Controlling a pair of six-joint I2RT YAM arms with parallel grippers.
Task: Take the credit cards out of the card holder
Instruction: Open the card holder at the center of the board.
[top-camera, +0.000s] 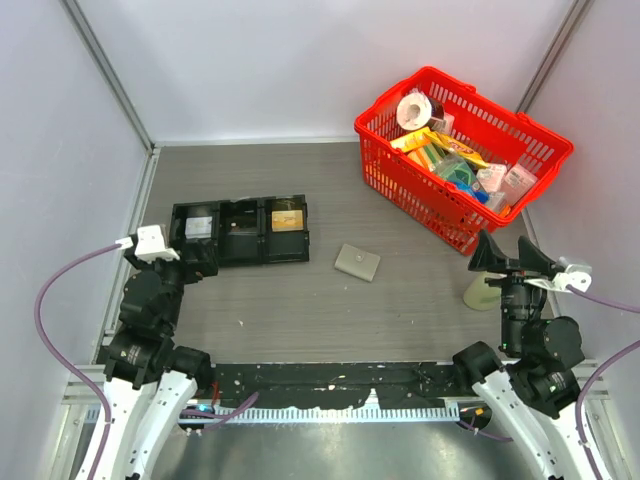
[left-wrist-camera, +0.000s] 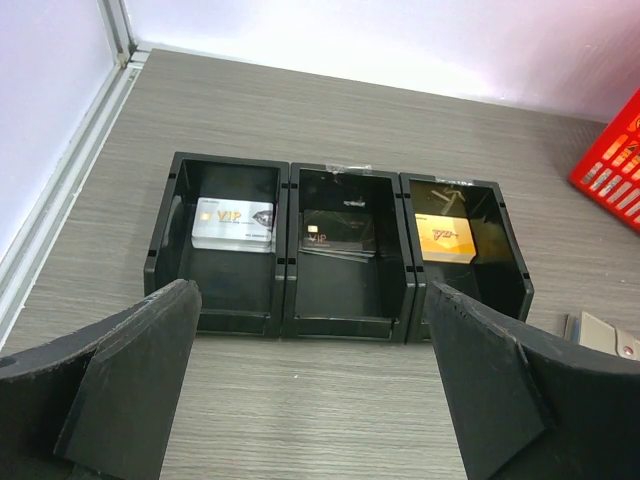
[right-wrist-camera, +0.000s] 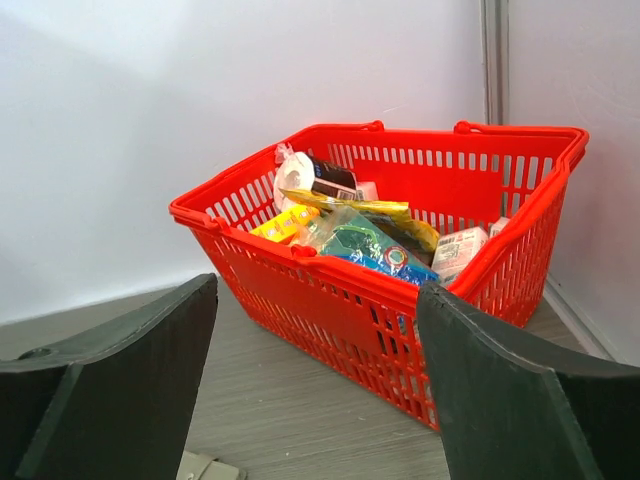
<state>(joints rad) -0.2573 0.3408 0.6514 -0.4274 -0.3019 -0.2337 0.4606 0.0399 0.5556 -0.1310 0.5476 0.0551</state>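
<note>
Dark fingers of the left gripper (left-wrist-camera: 312, 300) frame its wrist view, spread wide and holding nothing. They are aimed at the black tray (top-camera: 240, 232) that sits toward the counter's left edge. Over by the right edge, the right gripper (right-wrist-camera: 317, 288) is likewise spread and empty, facing the red basket (top-camera: 460, 150) in the far right corner.

Between the two, about mid-counter, the card holder (top-camera: 357, 262) lies flat and folded shut, touched by neither claw. No credit cards are in sight; presumably they are inside it, so the work looks not yet begun.

I'd expect three kinds of trouble. With the holder so thin and flush with the surface, a pinch may only skid it away. Those loose cards (left-wrist-camera: 233, 222) in the tray could be mistaken for the target. And unless one claw pins a panel, the fold may spring closed.
</note>
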